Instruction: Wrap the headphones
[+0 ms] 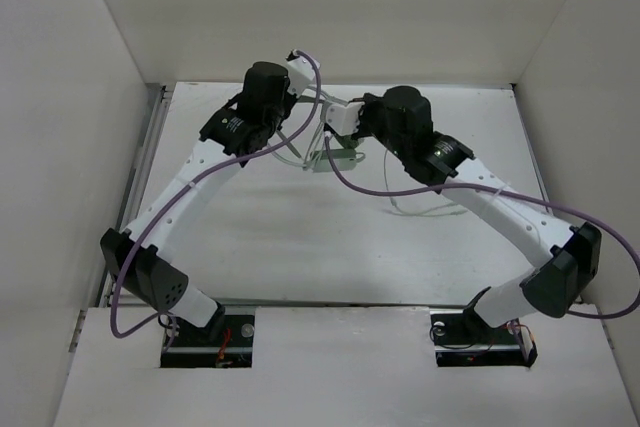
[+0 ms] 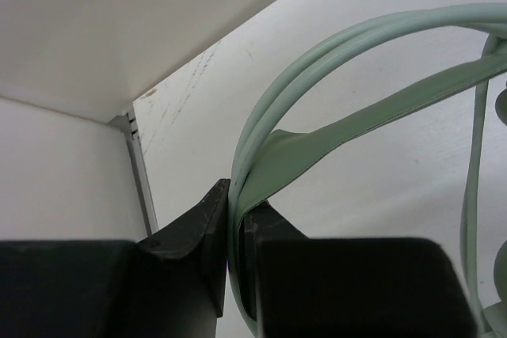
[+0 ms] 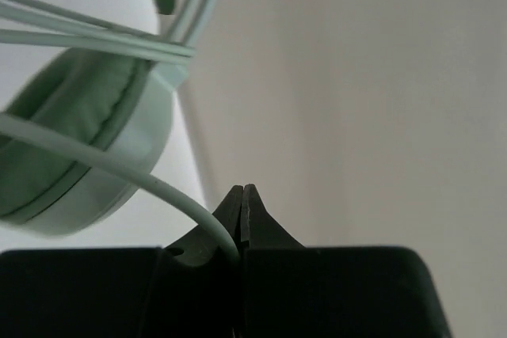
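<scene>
Headphones (image 1: 335, 157), pale mint, one set: located over the far middle of the table (image 1: 300, 257), between the two wrists, apparently lifted rather than resting, though the top view does not settle this. Left gripper (image 2: 232, 195): clenched on the headband (image 2: 356, 128), with the thin twin rails and the flat strap all passing between the jaws near the middle of the arch. Purpose, as judged: to anchor the frame so it cannot swing or turn while the lead is worked. Right gripper (image 3: 242, 195): jaws pressed together on the cable (image 3: 119, 168), which curves in from the left and enters at the tips. Purpose, as judged: to guide the lead around the frame under light tension. Ear cup (image 3: 71, 132): just beside the right gripper, padded face towards its camera, with further cable strands crossing above it. Slack: pale loops lying on the table under the right forearm, so wrapping looks only partly done. Risk noted: thin lead could slip from the jaw tips.
</scene>
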You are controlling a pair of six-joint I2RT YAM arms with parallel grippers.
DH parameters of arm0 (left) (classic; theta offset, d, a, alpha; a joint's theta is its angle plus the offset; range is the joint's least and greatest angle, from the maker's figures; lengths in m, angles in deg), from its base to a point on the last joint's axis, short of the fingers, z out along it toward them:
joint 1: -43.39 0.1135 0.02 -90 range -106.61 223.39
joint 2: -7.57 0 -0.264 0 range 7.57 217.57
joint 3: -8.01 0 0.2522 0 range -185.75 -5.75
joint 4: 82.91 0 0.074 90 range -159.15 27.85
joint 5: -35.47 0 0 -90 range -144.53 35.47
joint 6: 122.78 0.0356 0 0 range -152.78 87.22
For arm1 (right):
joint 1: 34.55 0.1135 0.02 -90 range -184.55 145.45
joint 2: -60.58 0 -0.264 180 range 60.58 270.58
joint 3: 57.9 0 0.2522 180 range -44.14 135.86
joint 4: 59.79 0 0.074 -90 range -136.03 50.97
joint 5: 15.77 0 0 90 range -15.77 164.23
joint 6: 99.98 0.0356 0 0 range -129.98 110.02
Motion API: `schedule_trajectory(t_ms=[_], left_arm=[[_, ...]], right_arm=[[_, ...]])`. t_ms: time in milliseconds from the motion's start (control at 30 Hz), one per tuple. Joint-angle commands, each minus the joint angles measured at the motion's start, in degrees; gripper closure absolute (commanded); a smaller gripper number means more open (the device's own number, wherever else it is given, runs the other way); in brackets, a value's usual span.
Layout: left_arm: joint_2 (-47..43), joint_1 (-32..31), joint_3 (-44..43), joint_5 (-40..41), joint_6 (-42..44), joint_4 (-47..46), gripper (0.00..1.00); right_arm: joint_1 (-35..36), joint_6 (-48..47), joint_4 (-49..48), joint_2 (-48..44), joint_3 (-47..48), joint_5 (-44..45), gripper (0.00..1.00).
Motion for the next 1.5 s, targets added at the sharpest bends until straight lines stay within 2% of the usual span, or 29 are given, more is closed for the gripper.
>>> schedule_trajectory(t_ms=[0, 200, 400, 567, 633, 700, 800, 900, 1000, 1133, 1267, 1467], left_arm=[[-4.0, -1.2, -3.5, -7.7, -2.4, 3.4, 1.00], [-5.3, -3.4, -5.5, -19.4, -4.8, 7.7, 1.00], [-5.8, -3.1, -6.9, -24.9, -6.7, 9.8, 1.00], [-5.2, -2.2, -11.5, -29.1, -10.4, 10.3, 1.00], [-4.0, -2.0, -16.3, -31.0, -12.2, 11.5, 1.00], [-3.1, -1.8, -19.4, -31.8, -13.6, 11.9, 1.00], [-1.3, -1.1, -25.9, -33.7, -16.7, 12.1, 1.00], [0.1, 0.2, -30.9, -35.1, -20.4, 11.3, 1.00], [1.3, 2.4, -34.6, -35.5, -25.0, 9.1, 1.00], [2.0, 6.6, -36.0, -36.1, -33.7, 4.3, 1.00], [3.6, 11.2, -38.9, -31.8, -40.4, 0.7, 1.00], [4.7, 14.0, -39.0, -19.7, -40.4, -2.6, 1.00]], right_arm=[[-2.7, -10.0, -15.7, 0.6, 0.1, 8.1, 0.98], [-6.3, -4.7, -18.7, 2.8, 0.4, 5.5, 0.91], [-10.0, 5.9, -11.9, 2.1, 1.9, -1.3, 0.80], [-13.3, 23.9, -1.3, 1.6, 4.0, -15.9, 0.81], [-14.9, 34.3, 0.5, 1.6, 3.2, -25.4, 0.82], [-15.8, 40.9, 0.3, 1.6, 1.9, -31.6, 0.82], [-17.9, 57.3, -4.7, 2.5, -2.5, -45.3, 0.82], [-19.8, 73.3, -13.9, 4.0, -6.8, -54.9, 0.81], [-20.1, 88.0, -26.1, 4.6, -11.0, -60.5, 0.77], [-19.8, 103.1, -40.4, 5.4, -16.4, -62.9, 0.71], [-17.4, 111.4, -50.1, 5.3, -22.7, -63.4, 0.67], [-12.3, 112.8, -51.5, 2.7, -27.0, -64.3, 0.65]])
